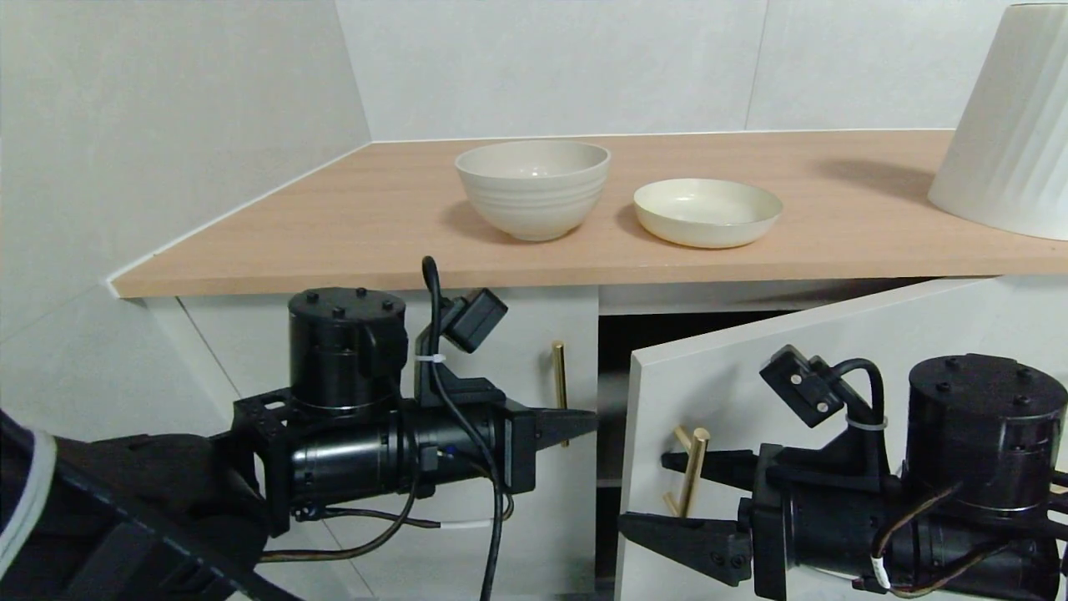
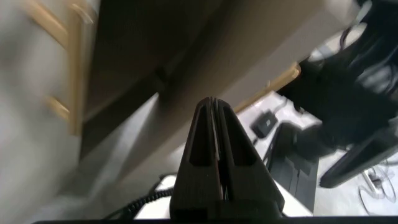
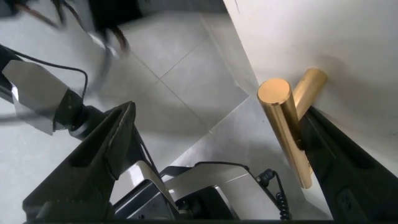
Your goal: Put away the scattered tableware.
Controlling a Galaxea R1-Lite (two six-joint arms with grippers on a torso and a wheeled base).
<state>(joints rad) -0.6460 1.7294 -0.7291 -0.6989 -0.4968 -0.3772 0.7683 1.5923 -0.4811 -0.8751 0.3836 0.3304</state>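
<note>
**Two bowls on the tabletop, right hand spread about the open door's handle**

Upper centre of the head view: deep cream bowl (image 1: 532, 188) upright on the wooden tabletop (image 1: 334, 234). Just to its right, near but apart: shallow cream dish (image 1: 707, 211). Both empty, both toward the front half of the tabletop. Far upper right: white ribbed shade (image 1: 1014, 125) standing on the same surface, well apart from the dish.

Below the tabletop's front edge: white cabinet (image 1: 250, 351). At frame centre: left door (image 1: 501, 351), shut, with its vertical brass handle (image 1: 559, 376) near the door's right edge. To the right: right door (image 1: 834, 367), swung open toward the camera. Between the two doors: dark cabinet interior (image 1: 613, 367).

Lower left of centre: left hand (image 1: 584, 421), fingers pressed together into a single point, holding nothing. Tip overlapping the lower part of the vertical brass handle in the head view; contact not clear.

Lower right: right hand (image 1: 647, 492), fingers spread wide, gripping nothing. Between the two fingers: second brass handle (image 1: 691, 472), fixed to the right door, close against the upper finger and well clear of the lower one. Same in the right wrist view: handle just beside one finger, wide gap to the other; touching or not, unclear.
</note>
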